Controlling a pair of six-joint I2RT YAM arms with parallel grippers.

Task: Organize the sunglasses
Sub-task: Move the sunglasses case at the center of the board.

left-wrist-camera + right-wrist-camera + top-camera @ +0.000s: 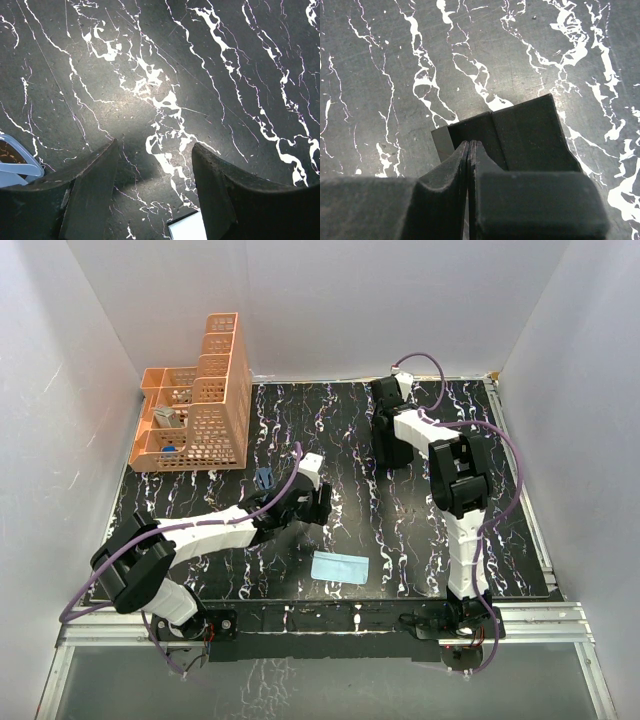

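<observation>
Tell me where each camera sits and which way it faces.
Top external: above, behind the bases, looking down at the table, left arm and right arm.
Left wrist: faces down past its open jaws; sunglasses at left edge.
Right wrist: faces down past its shut jaws onto the black case.
Shared: top and left wrist both show sunglasses.

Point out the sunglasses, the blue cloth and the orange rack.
sunglasses [265, 478]: top view, on the visible blue frame.
cloth [340, 567]: top view, on its middle.
rack [215, 435]: top view, on its mesh wall.
</observation>
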